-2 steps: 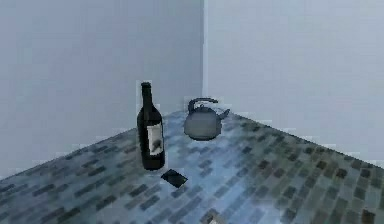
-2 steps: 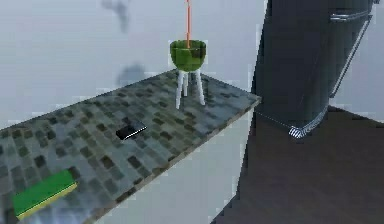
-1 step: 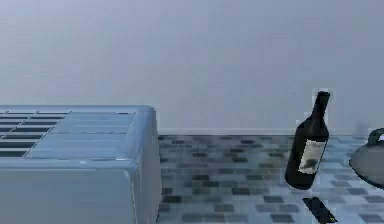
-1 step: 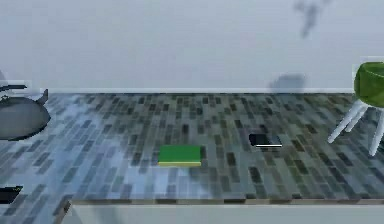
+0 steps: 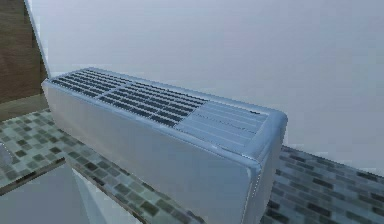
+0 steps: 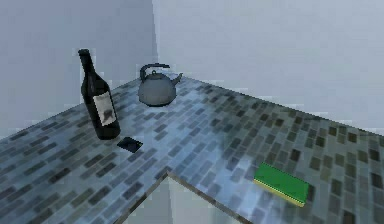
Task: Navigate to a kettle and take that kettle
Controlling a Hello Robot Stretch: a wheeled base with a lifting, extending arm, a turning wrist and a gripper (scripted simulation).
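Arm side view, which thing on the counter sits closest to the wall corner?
The grey kettle, rounded with an arched handle. The dark bottle, flat black square and green sponge all sit farther out from the corner.

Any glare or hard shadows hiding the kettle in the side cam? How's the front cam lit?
Arm side view: soft even light, no glare on the grey kettle, clear against the pale wall; the dark bottle stands apart from it. Forward view: flat light on the vented grey box, top paler than front.
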